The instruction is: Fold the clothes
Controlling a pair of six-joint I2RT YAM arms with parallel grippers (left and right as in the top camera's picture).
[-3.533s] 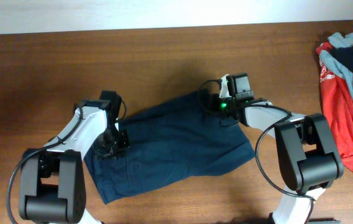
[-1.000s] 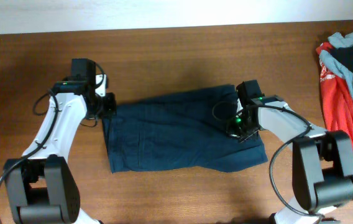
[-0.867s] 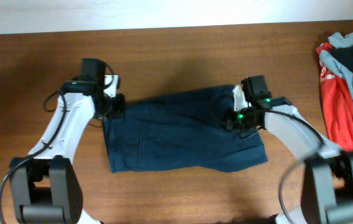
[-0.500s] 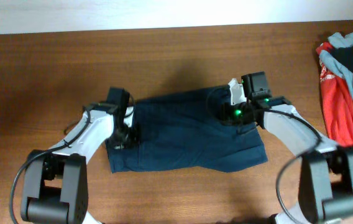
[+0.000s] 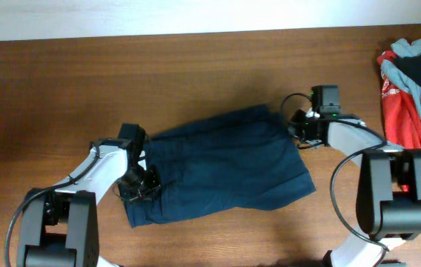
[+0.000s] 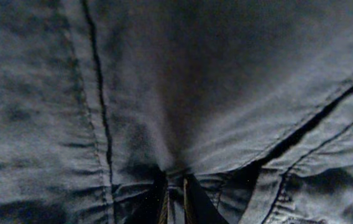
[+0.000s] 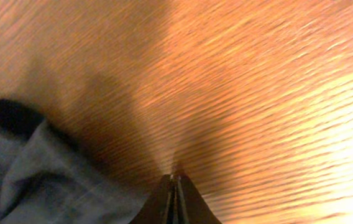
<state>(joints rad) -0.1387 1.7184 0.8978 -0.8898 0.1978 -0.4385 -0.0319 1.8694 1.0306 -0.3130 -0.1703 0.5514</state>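
While it pinches clothes (image 5: 225,167), left hand (image 6: 174,194) low

Plain dark navy shorts (image 5: 225,167) lay on a brown wood-grain desk (image 5: 196,74); a red, white-printed garment (image 5: 403,126) sat at its right edge.

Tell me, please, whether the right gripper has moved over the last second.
Yes: the right gripper shifted nearer the red garment, off the navy shorts.

A brown wooden table (image 5: 210,74) fills the scene, its grain glowing orange where light strikes it. A pale white band (image 5: 196,15) runs along its far edge.
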